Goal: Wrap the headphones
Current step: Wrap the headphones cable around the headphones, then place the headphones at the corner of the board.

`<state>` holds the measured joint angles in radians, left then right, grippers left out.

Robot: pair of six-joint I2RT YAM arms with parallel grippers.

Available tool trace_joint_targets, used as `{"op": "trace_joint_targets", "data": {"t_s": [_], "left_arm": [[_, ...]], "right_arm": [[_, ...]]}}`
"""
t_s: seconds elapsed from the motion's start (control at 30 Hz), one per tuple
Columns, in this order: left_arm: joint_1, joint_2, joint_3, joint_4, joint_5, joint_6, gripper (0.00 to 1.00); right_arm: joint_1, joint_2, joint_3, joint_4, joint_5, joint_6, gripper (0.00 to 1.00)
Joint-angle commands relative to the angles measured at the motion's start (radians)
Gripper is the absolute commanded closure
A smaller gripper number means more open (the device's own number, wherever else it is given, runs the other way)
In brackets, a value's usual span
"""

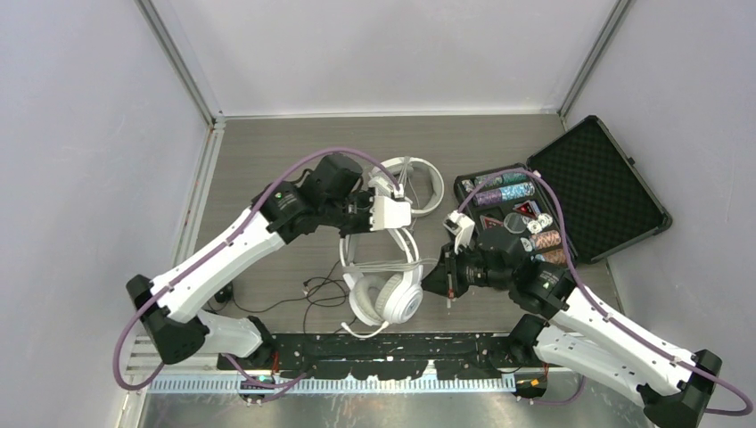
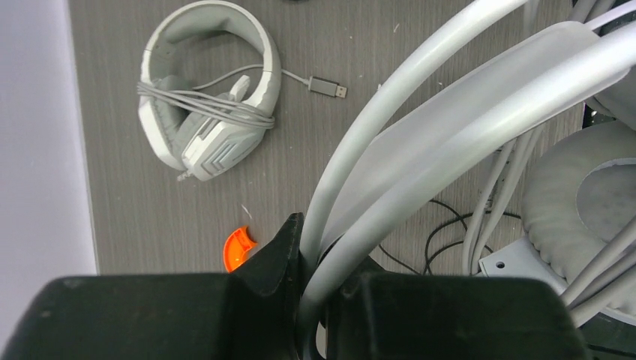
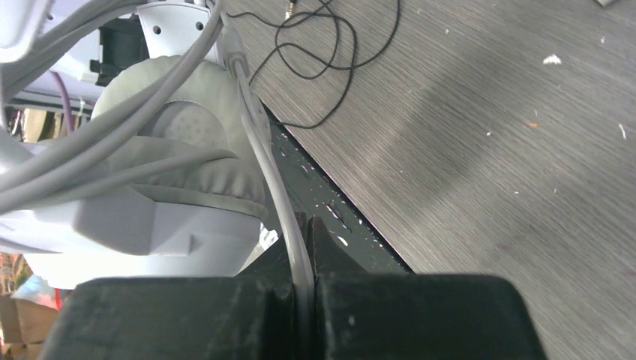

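The white padded over-ear headset (image 1: 385,294) is being held in two places near the front middle of the grey tabletop (image 1: 267,152).
The left fingers (image 2: 281,247) are clamping its white headband (image 2: 450,112); the right fingers (image 3: 330,247) are pinching its thin white cord (image 3: 262,150).

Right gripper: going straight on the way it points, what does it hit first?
Probably the grey padded ear cup of the white over-ear headset, just beyond the thin white cord the shut right gripper pinches; depth is unclear.
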<state>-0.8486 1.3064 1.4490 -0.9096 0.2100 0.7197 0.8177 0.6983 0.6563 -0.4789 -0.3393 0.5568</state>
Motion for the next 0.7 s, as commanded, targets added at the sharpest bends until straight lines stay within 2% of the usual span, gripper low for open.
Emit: {"op": "trace_joint_targets", "data": {"t_s": [0.0, 0.2, 0.37, 0.67], "left_arm": [[0.017, 0.069, -0.044, -0.194, -0.117, 0.128, 1.00], [0.005, 0.177, -0.072, -0.128, -0.079, 0.170, 1.00], [-0.023, 0.266, -0.083, -0.081, -0.112, 0.211, 1.00], [-0.071, 0.405, -0.063, 0.022, -0.194, 0.285, 1.00]], "right_arm": [[-0.018, -0.079, -0.038, 0.026, 0.132, 0.101, 0.99], [-0.019, -0.142, -0.149, 0.071, 0.207, 0.163, 0.99], [-0.018, -0.183, -0.203, 0.085, 0.274, 0.196, 0.99], [-0.019, -0.200, -0.347, 0.152, 0.283, 0.312, 0.99]]}}
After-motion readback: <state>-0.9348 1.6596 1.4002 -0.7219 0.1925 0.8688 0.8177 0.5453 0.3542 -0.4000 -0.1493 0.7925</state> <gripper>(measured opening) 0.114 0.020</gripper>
